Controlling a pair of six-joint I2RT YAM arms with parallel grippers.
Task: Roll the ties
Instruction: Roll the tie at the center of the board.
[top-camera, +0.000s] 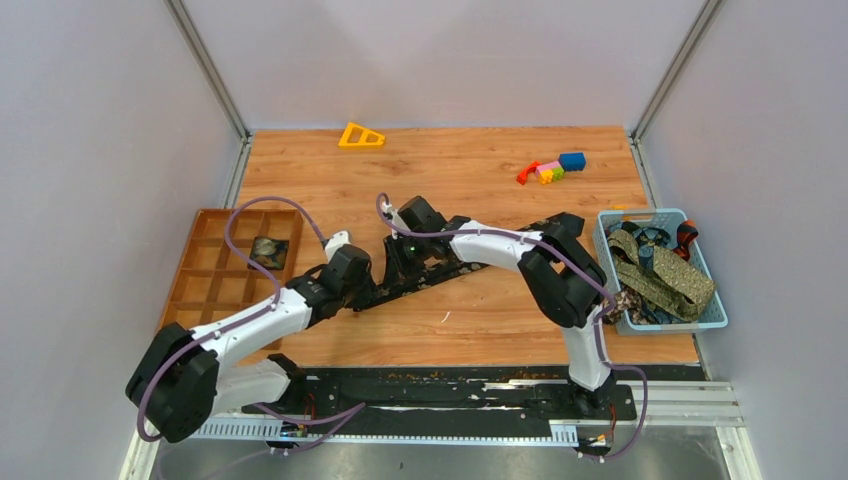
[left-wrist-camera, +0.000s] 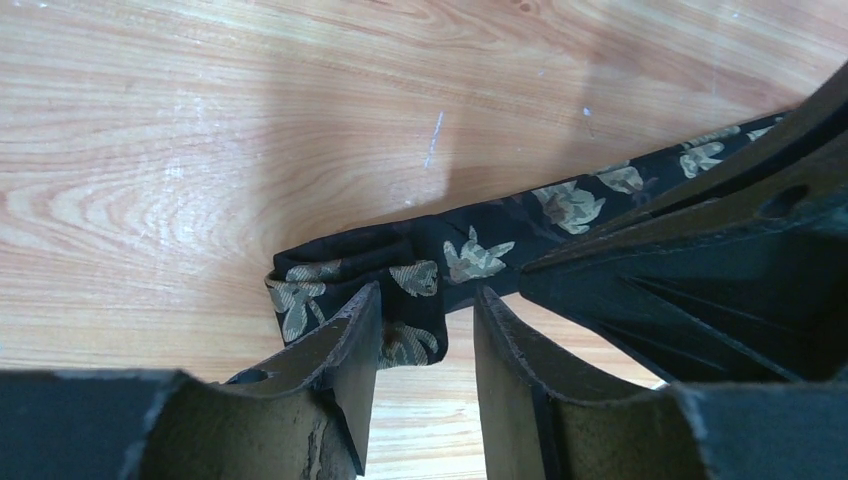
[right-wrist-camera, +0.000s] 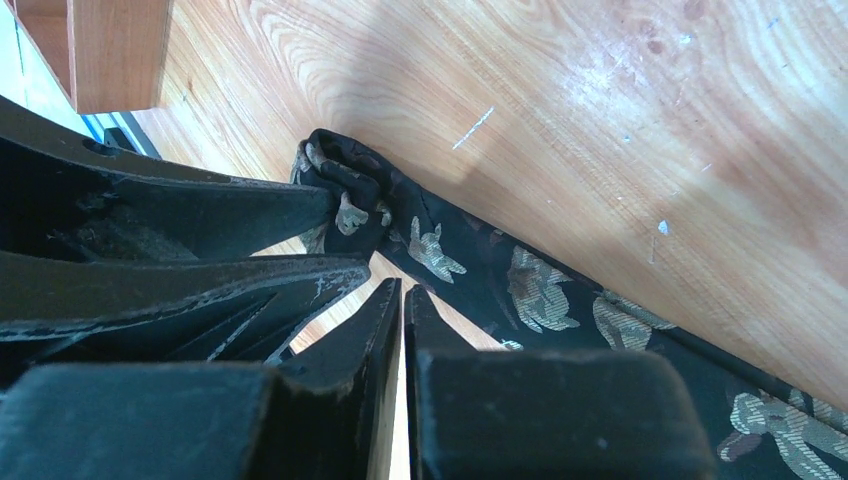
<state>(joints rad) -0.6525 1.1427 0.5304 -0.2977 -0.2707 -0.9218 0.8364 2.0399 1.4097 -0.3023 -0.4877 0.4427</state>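
Note:
A black tie (top-camera: 445, 277) with pale leaf patterns lies diagonally across the wooden table. Its left end is folded into a small roll, which shows in the left wrist view (left-wrist-camera: 470, 255) and the right wrist view (right-wrist-camera: 540, 290). My left gripper (top-camera: 368, 292) is open at that rolled end (left-wrist-camera: 430, 295). Its left finger (left-wrist-camera: 340, 350) touches the fold, which lies partly between the jaws. My right gripper (top-camera: 400, 270) is shut and empty (right-wrist-camera: 403, 288), just beside the tie's near edge and close to the left gripper's fingers (right-wrist-camera: 200, 215).
A brown compartment tray (top-camera: 215, 290) stands at the left, with a rolled tie (top-camera: 268, 249) in one cell. A blue basket (top-camera: 680, 320) at the right holds several ties (top-camera: 670, 275). A yellow triangle toy (top-camera: 361, 136) and coloured blocks (top-camera: 550, 168) lie at the back.

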